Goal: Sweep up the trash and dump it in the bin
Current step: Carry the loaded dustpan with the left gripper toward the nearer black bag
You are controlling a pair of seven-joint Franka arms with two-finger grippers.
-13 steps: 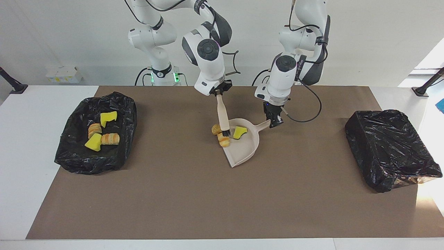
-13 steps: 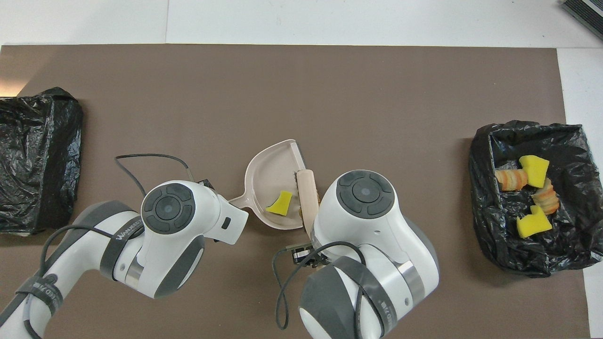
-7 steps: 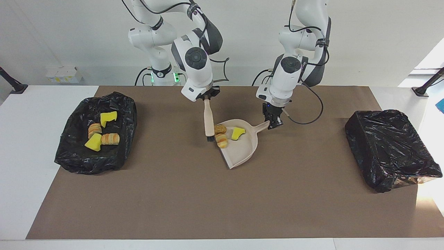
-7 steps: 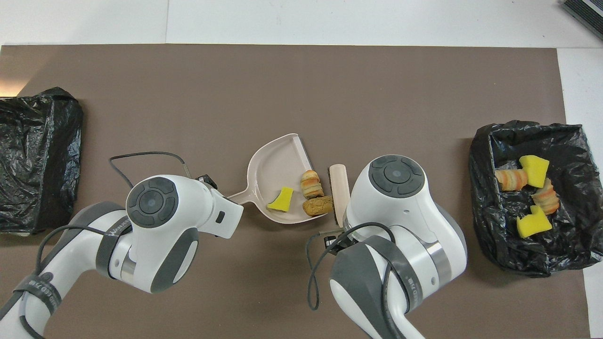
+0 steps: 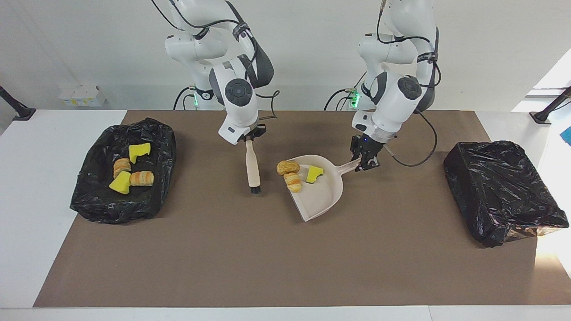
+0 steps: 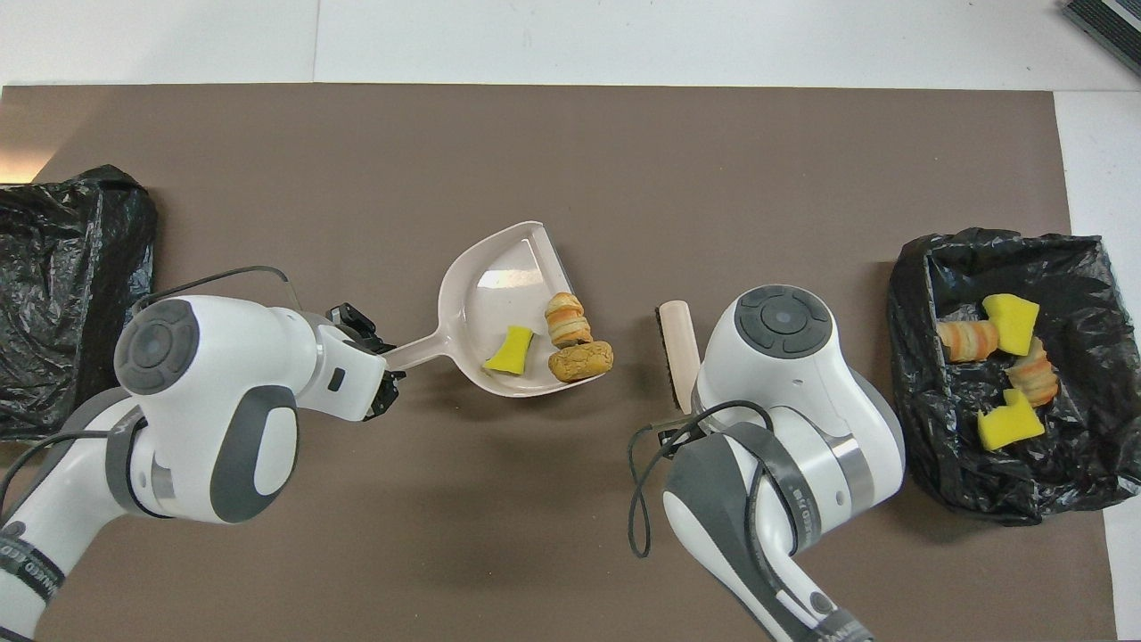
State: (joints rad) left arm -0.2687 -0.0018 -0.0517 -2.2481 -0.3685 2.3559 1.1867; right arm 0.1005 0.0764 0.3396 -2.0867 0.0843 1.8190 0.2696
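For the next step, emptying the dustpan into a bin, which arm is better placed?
The left. Its gripper is shut on the handle of the dustpan, which holds three scraps. The right gripper holds only the brush, apart from the dustpan.

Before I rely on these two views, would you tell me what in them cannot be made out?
- Right tool: hidden in the overhead view by its own arm; only the brush shows.
- Closed black bag: nothing of its contents shows in the facing view, and the overhead view's edge cuts it off.
- Open bin: its raised wall may hide scraps low inside it.
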